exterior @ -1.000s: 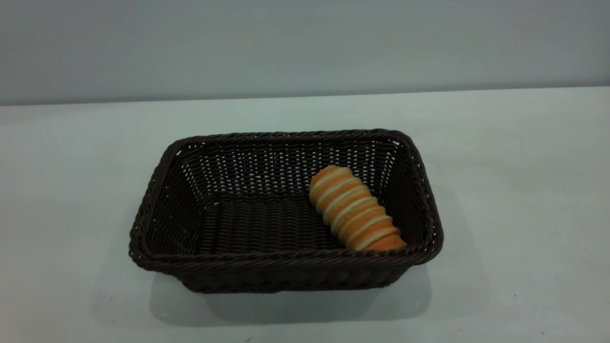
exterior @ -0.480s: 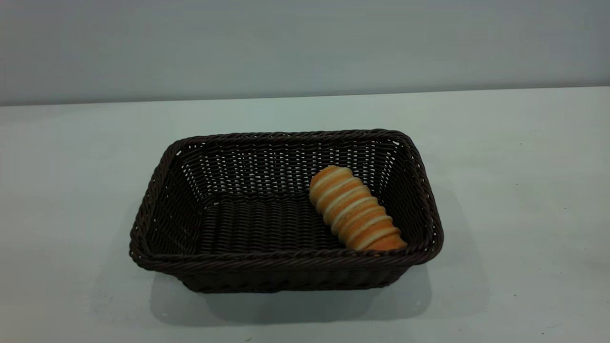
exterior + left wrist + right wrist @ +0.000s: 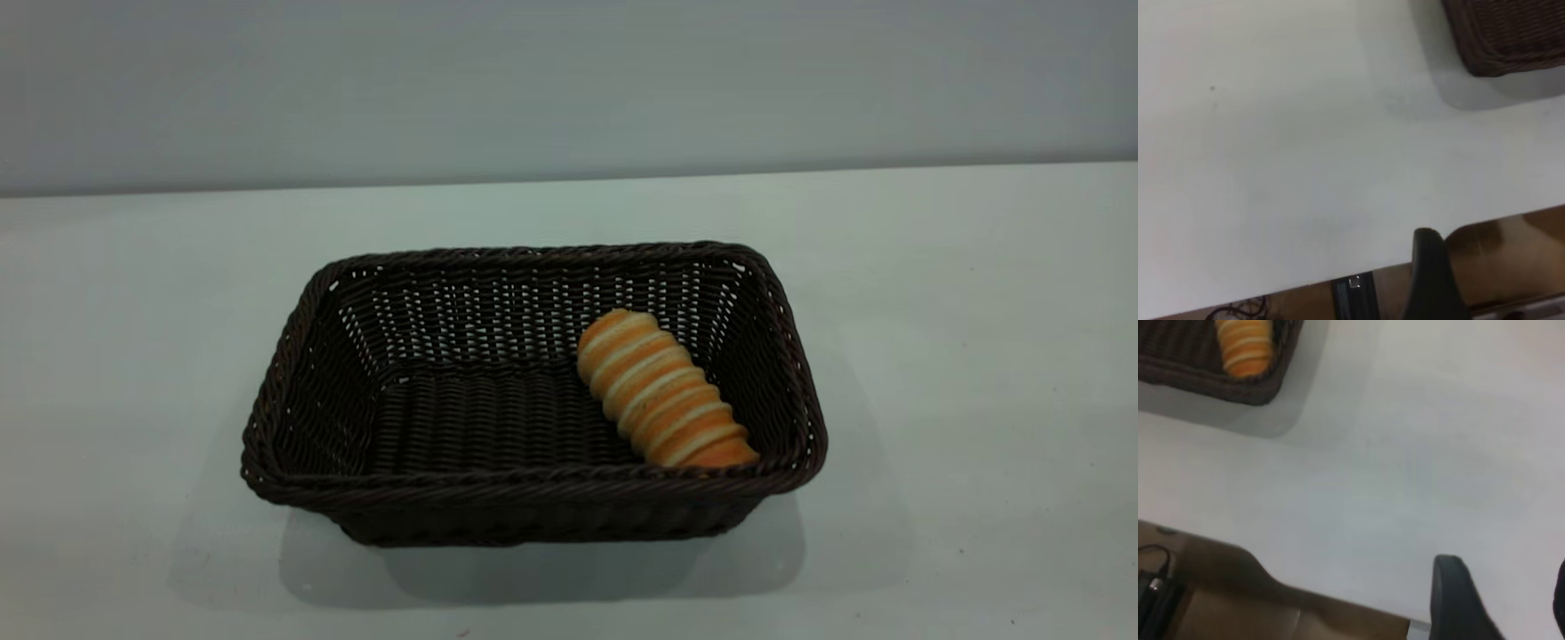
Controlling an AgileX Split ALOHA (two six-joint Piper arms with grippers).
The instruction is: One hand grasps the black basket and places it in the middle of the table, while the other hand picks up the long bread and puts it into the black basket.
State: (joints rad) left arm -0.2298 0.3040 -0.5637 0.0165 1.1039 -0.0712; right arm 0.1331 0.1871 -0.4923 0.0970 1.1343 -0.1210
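The black basket (image 3: 533, 487) stands in the middle of the white table (image 3: 960, 311). The long bread (image 3: 662, 391) lies inside it, slanted along the basket's right end. Neither arm shows in the exterior view. A corner of the basket (image 3: 1511, 33) appears far off in the left wrist view, where my left gripper (image 3: 1498, 243) hangs over the table's edge with one black finger (image 3: 1429, 267) in sight and nothing beside it. My right gripper (image 3: 1505, 570) is open and empty above the table edge, well away from the basket (image 3: 1205, 377) and the bread (image 3: 1245, 347).
A grey wall rises behind the table. Brown floor (image 3: 1511, 260) and a dark fixture (image 3: 1351, 300) lie below the table's edge in the left wrist view. A black cable (image 3: 1151, 577) lies on the floor in the right wrist view.
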